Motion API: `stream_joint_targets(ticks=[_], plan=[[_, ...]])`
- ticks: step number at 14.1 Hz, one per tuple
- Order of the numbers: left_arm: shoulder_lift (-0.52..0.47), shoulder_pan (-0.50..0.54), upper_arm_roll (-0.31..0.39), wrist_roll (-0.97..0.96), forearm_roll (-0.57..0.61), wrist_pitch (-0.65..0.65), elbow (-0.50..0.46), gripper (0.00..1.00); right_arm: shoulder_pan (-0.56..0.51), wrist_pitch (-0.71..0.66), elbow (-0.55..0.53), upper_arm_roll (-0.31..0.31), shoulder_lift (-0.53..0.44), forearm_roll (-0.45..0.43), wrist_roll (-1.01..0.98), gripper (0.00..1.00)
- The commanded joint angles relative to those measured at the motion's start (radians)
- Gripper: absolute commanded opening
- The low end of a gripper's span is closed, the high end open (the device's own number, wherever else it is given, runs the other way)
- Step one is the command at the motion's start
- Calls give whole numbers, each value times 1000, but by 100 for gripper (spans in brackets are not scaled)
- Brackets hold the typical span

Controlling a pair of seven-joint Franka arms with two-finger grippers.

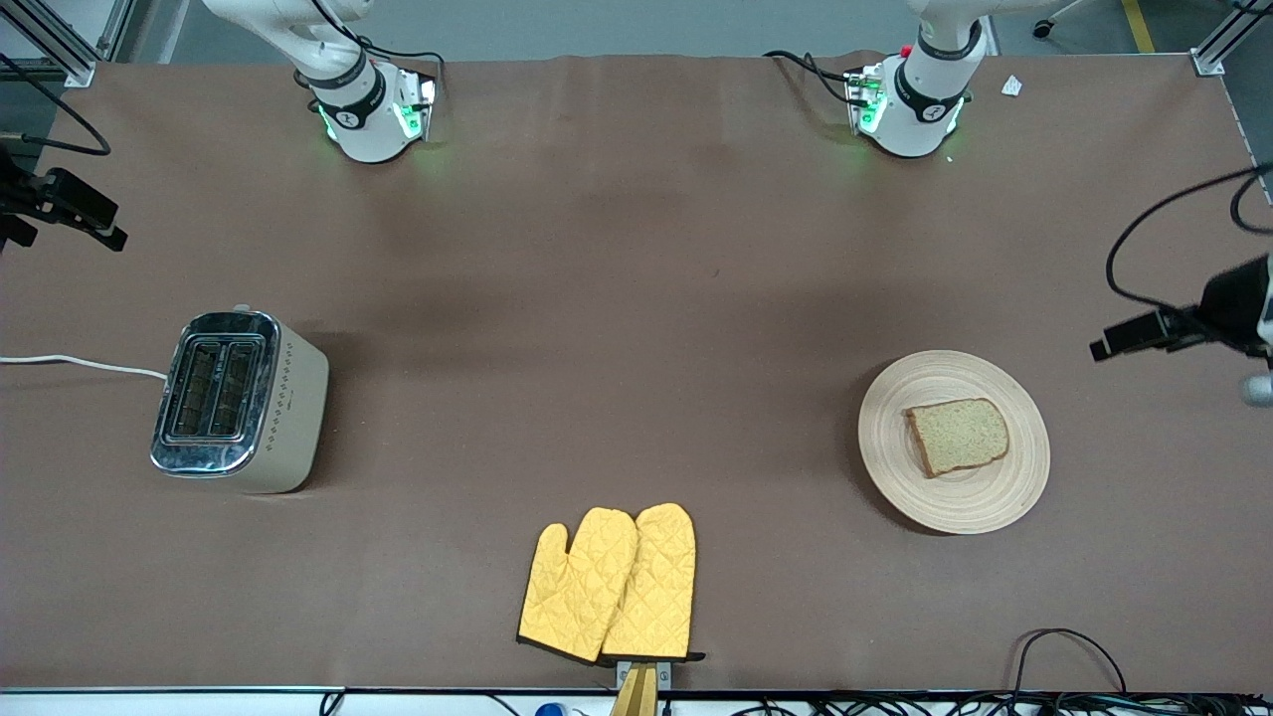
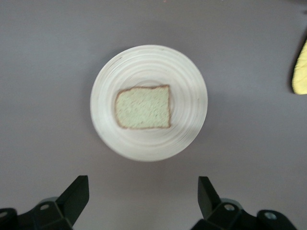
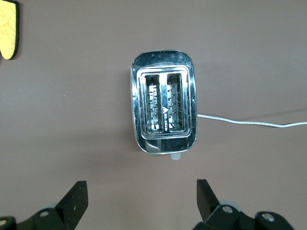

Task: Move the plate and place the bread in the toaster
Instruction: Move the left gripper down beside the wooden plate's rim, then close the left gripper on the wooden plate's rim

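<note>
Both jaw pairs stand released, nothing between them: left gripper [image 2: 143, 203] hangs high over the plate [image 1: 1014, 492], right gripper [image 3: 142, 203] high over the toaster [image 1: 283, 423]. Bread [image 1: 958, 436] lies flat at plate centre (crust edge toward the toaster). From the yellow oven mitts [image 1: 612, 587], the plate sits at two o'clock, the toaster at ten o'clock, its white cord [image 1: 85, 363] running off the table's edge.

Bread [image 1: 958, 436] on plate [image 1: 1004, 497] — toaster [image 1: 241, 401] well apart, right arm's end.
</note>
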Motion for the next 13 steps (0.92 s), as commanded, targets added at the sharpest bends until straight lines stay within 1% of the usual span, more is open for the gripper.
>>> stream_joint_targets(ticks=[1,3,5,7,11,13], plan=[[118,78,1,188,-110,47,29,100,5,-6,21,2,-3,0,1,100],[199,145,-1,338,-208,87,31,100,10,-4,21,2,-3,0,-6,100],[298,193,-1,437,-324,105,34,100,11,-3,22,2,-3,-2,-7,100],[355,196,-1,484,-357,139,37,98,10,-4,21,0,-3,-3,-7,100],[412,201,-1,613,-359,226,37,97,0,-6,19,-6,0,-2,-6,100],[435,218,-1,664,-371,250,37,96,-9,-6,18,-7,1,-2,-7,100]])
